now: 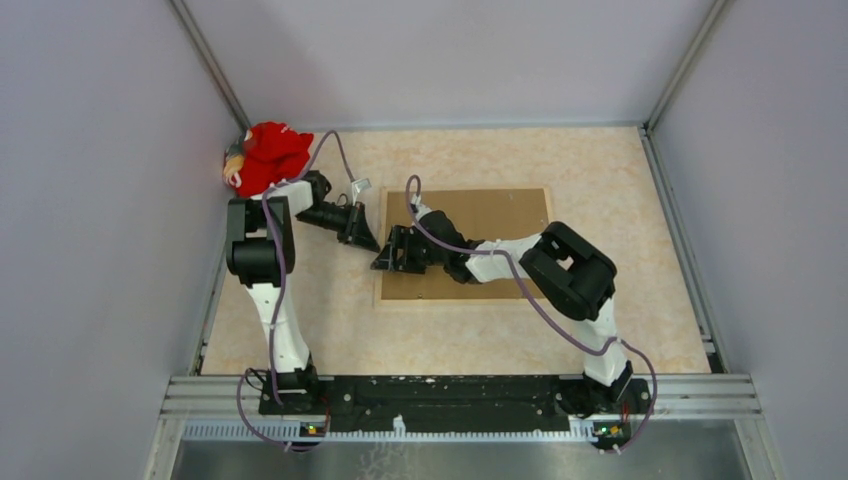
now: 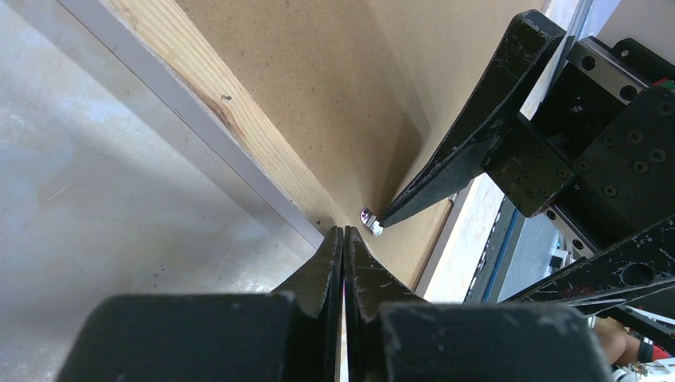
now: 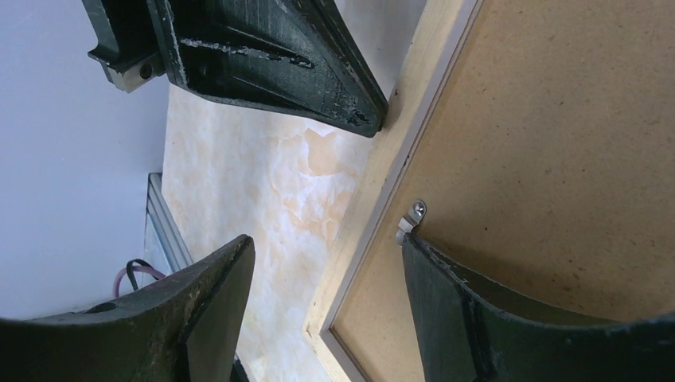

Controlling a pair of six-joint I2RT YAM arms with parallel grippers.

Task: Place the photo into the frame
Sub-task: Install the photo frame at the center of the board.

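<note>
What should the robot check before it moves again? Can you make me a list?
1. Frame lying flat, back side up: ok.
2. Backing board sitting inside the frame: ok.
3. Photo under the board: cannot tell, it is hidden.
4. Left pincer shut, tip at the frame's wooden edge: ok.
5. Right pincer open, one finger at the metal clip: ok.
6. Clip holding the board down: cannot tell.
</note>
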